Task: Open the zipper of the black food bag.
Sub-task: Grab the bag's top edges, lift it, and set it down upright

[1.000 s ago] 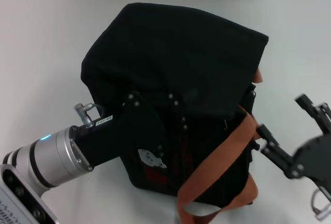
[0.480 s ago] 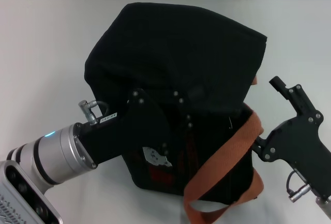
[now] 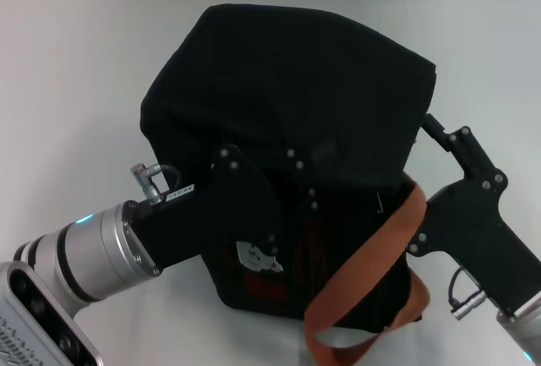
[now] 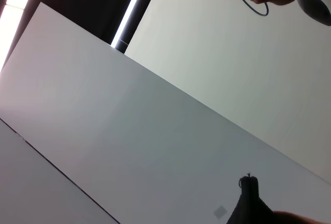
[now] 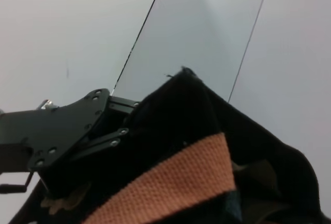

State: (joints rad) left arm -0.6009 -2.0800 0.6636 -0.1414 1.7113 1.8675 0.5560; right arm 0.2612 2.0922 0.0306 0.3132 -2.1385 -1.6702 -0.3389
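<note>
Black food bag [image 3: 287, 104] mid-counter [image 3: 68, 70], upright-ish, top fabric slumped and folded over toward near side. White counter all round; pale wall panels along far edge.

Orange-brown strap [image 3: 372, 252] runs diagonally down bag's near-right face, loops at near bottom edge. Bit of bear print and red lettering [image 3: 258, 269] showing on near face, partly behind left arm.

Zipper: small pale glint [image 3: 382, 208] on right side of bag just left of strap, poss. the pull tab, too small to be sure. Zipper line itself not made out under folded fabric.

Left gripper [image 3: 292, 184]: black body pressed against near-left face of bag, silver wrist trailing off to near left. Fingertips lost against black fabric; cannot tell if spread or pinching. In right wrist view, same black plate w/ screws [image 5: 62, 128] lies tight against bag cloth.

Right gripper [image 3: 435, 133]: at bag's right side, one finger pointing far-left, tip touching or just beside bag's upper right corner. Second finger not visible; gripper spread. Body near right, just right of strap.

Left wrist view: mostly wall/ceiling, sliver of black fabric [image 4: 251, 203] at edge.
</note>
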